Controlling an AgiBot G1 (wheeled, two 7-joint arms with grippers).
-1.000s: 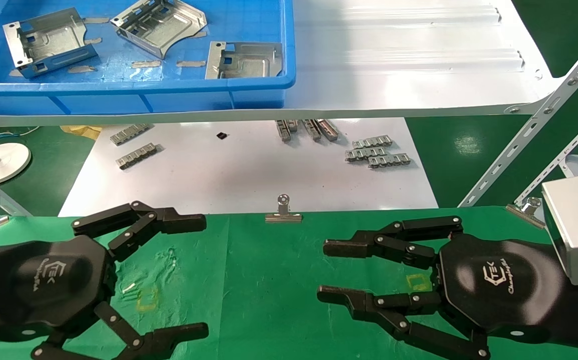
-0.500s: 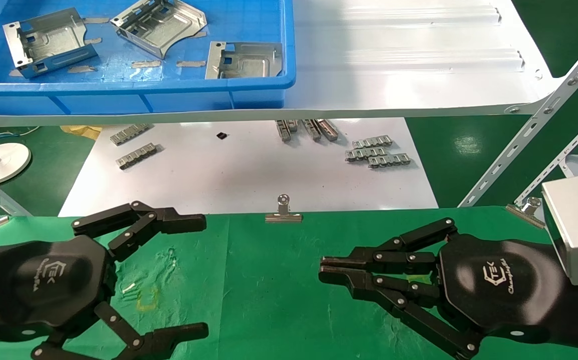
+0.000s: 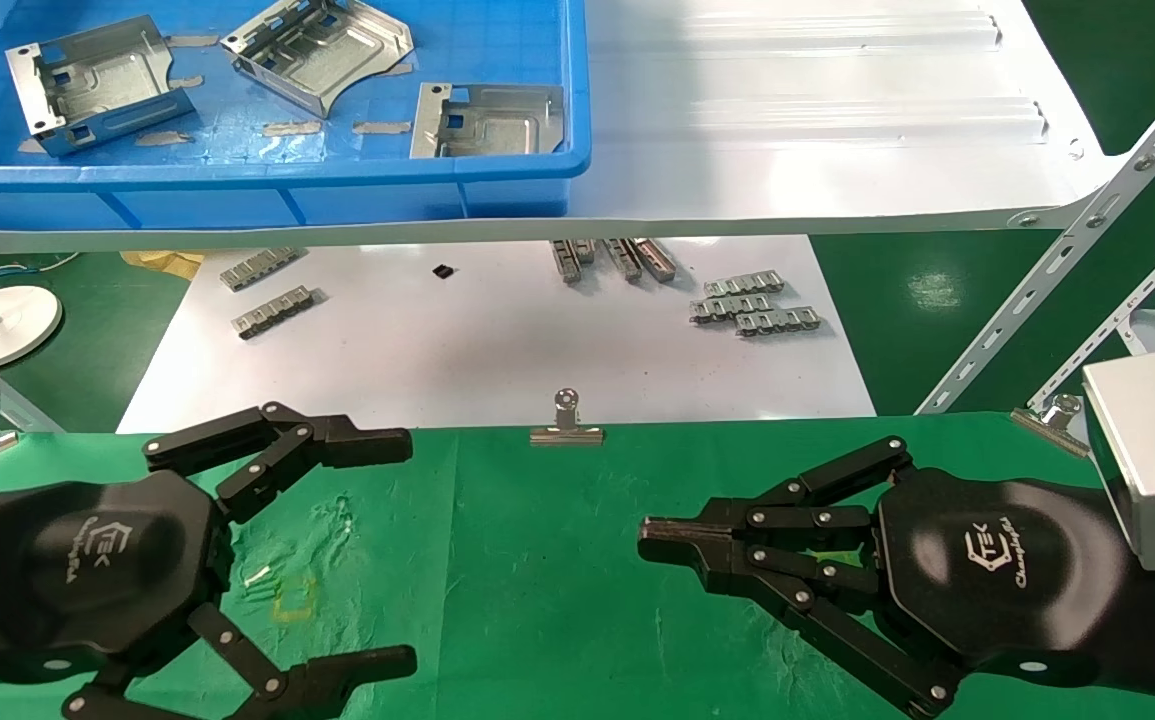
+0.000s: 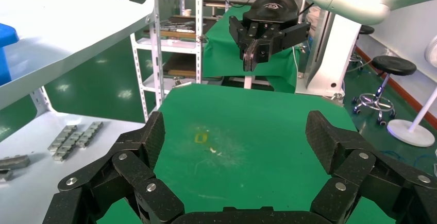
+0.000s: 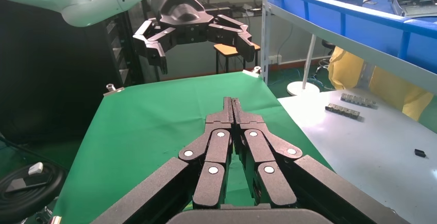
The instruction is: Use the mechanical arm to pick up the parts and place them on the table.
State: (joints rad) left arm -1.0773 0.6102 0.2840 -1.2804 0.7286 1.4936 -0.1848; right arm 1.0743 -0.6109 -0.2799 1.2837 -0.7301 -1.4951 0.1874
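Right gripper (image 3: 649, 530) fingers now closed together above table (image 3: 537, 560).

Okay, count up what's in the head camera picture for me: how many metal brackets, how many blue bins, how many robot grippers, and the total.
Sheet-metal brackets: 3, all in the bin
Blue bin: 1
Grippers: 2, the left gripper open, the right gripper shut and empty
Total: 6

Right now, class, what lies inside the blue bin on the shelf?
Three parts lie in the blue bin: one at left, one in the middle, and one by the front wall, whose lower edge that wall hides. The bin's far end is out of view.
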